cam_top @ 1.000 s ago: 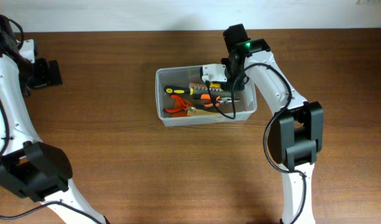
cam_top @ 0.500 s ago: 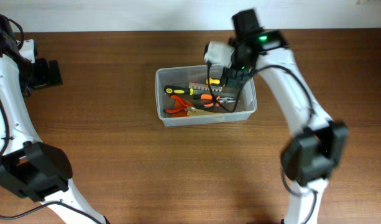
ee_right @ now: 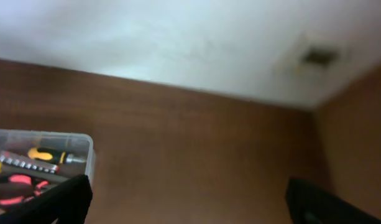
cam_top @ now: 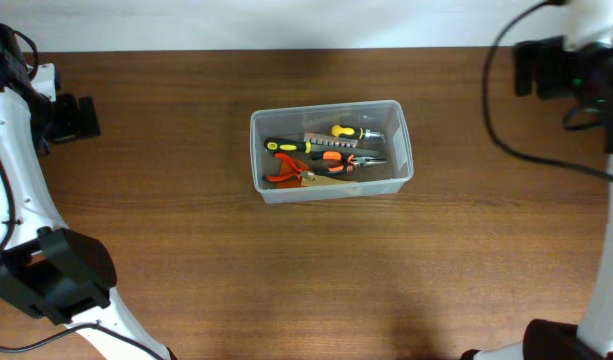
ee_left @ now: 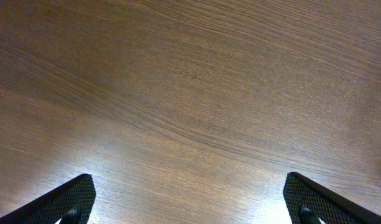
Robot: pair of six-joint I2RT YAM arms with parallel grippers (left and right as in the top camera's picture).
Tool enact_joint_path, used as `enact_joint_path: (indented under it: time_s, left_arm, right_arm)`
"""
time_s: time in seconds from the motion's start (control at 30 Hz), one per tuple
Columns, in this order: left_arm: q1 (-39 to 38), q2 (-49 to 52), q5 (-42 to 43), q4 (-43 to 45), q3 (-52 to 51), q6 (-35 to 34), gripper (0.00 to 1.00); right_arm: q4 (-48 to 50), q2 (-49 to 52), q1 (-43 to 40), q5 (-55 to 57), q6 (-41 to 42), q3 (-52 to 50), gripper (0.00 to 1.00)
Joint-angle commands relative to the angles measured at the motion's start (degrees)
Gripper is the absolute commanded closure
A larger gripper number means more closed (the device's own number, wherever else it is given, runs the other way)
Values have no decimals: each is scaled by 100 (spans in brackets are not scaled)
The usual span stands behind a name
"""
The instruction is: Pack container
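The container (cam_top: 331, 191), a clear tub, stands at the table's middle. Inside lie a yellow-handled screwdriver (cam_top: 350, 131), a black-and-yellow tool (cam_top: 286, 144) and orange pliers (cam_top: 287, 170). My right gripper (cam_top: 524, 68) hangs open far to the container's right, near the back edge, with nothing between its fingers. In the right wrist view the right gripper (ee_right: 187, 202) is over bare wood, and the container's corner (ee_right: 47, 138) shows at the left. My left gripper (cam_top: 83, 117) is open at the far left. In the left wrist view the left gripper (ee_left: 190, 202) shows only table between its fingertips (ee_left: 72, 198).
A pale wall (ee_right: 178, 43) runs behind the table's back edge. Brown wooden tabletop (cam_top: 316, 270) surrounds the container on all sides. My left arm's base (cam_top: 56, 275) sits at the front left.
My right gripper has opened, risen out of the container and swung away to the back right. The yellow-handled screwdriver now lies uncovered in the container. The left arm has not moved.
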Motion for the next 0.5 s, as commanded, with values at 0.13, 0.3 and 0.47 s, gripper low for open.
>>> enact_joint_path:
  time_s: [0.13,0.3,0.47]
  left_arm:
    - [28,-35,26,332,-15,-72,1]
    - [28,-35,669,363,-15,-72,1]
    - [28,-35,925,378,-15,-72,1]
  right_arm:
    - [-140,651,-658,-748,1788,-483,61]
    - [-140,1438,-457,-1209,2000,-960,84]
    - [-157,2452,-15,-1381,2218,-1091,96]
